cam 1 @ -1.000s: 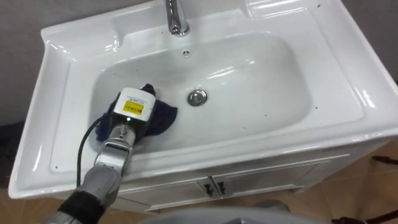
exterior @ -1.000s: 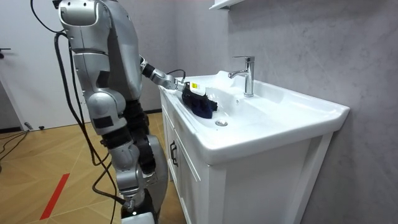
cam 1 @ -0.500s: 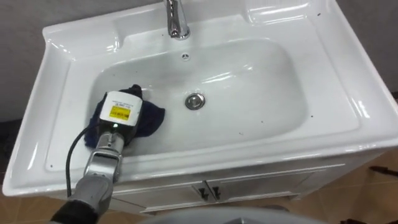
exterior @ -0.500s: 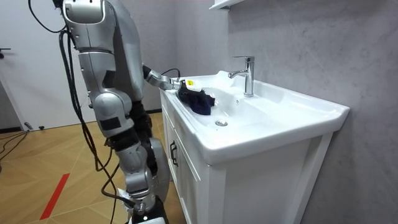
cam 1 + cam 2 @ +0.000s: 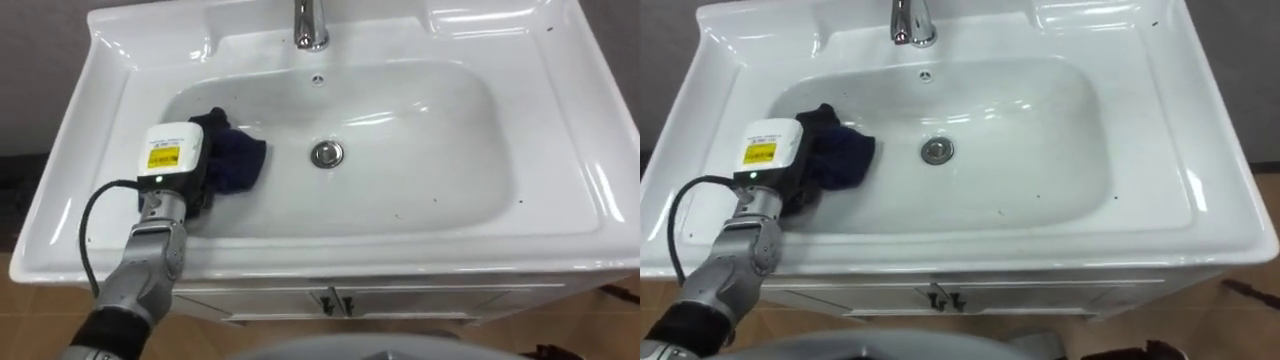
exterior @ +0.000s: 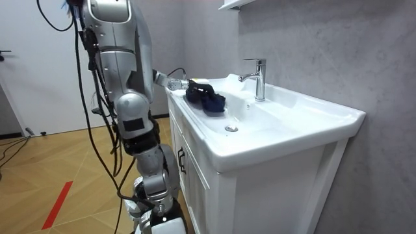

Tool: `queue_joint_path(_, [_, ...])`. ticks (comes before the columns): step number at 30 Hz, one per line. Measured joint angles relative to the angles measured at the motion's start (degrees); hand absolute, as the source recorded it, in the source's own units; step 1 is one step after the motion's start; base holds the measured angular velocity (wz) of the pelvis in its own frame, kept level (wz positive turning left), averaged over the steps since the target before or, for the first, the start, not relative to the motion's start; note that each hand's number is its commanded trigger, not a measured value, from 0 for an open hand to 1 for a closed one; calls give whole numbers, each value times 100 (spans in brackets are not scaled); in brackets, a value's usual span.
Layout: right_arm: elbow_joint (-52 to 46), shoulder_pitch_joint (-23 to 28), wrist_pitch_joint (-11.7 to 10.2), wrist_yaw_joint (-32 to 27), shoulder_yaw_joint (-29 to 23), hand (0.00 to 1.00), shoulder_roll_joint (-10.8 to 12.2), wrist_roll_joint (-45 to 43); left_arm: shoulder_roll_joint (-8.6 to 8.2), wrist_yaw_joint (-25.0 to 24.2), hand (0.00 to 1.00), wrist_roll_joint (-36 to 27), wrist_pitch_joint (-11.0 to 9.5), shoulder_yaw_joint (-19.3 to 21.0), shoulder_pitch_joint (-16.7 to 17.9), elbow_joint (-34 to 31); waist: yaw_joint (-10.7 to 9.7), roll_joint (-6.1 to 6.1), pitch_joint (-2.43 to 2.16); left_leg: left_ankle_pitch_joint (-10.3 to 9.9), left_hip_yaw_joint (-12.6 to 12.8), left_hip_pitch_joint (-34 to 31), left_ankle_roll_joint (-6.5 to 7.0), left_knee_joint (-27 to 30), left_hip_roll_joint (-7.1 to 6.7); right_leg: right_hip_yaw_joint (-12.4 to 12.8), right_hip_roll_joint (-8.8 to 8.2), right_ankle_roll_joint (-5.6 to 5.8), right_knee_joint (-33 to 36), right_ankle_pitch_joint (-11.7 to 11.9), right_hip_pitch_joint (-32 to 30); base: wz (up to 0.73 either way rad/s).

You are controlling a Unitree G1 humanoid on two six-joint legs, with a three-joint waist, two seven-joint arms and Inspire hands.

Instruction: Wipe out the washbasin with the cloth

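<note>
A white basin (image 5: 420, 190) lies below me, with a chrome drain (image 5: 326, 153) in its middle and a chrome tap (image 5: 311, 25) at the back rim. My left hand (image 5: 172, 160) reaches in over the front left rim, a white box with a yellow label on its back. It rests on the basin's left slope, shut on a bunched dark blue cloth (image 5: 238, 162) that sticks out to its right, short of the drain. In the room view the robot stands upright at the cabinet's front corner, hand (image 6: 194, 86) and cloth (image 6: 209, 102) in the basin's far end.
A broad flat rim (image 5: 600, 180) runs round the basin. Below it are white cabinet doors with small dark handles (image 5: 330, 300). A grey wall stands right behind the tap, with a white shelf (image 6: 233, 4) above. Wooden floor (image 6: 52, 169) lies behind the robot.
My left hand has slid the cloth to the left and toward the back of the basin, away from the drain. The robot has straightened up and the eye views have shifted.
</note>
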Motion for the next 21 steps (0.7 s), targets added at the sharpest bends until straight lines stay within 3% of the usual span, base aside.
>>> queue_joint_path(3, [120, 31, -69, -26, 16, 0, 1, 75, 8, 136, 100, -78, -166, 277, -16, -536, 64, 6, 9, 0, -32, -76, -1, -1, -14, -44, -4, -5, -79, 3, -20, 12])
queue_joint_path(8, [191, 122, -68, -45, 114, 0, 12, 87, 11, 524, 100, -463, -203, 624, -37, -984, 139, 31, 1, 1, -56, -47, -1, -24, -33, -72, -17, 0, -81, 3, 59, 2])
queue_joint_path(13, [224, 140, -69, -43, 126, 0, 12, -18, 13, 535, 100, -700, -250, 678, -37, -1479, 201, 36, 4, 1, -67, -39, -1, -21, -31, -141, -24, 2, -72, 5, 77, 5])
queue_joint_path(21, [171, 119, -68, 18, 236, 0, 15, -113, 14, 564, 100, -998, -354, 711, -70, -1574, 291, 109, 1, 0, -77, 19, -1, 6, -29, -157, -31, 3, -70, 5, 153, 0])
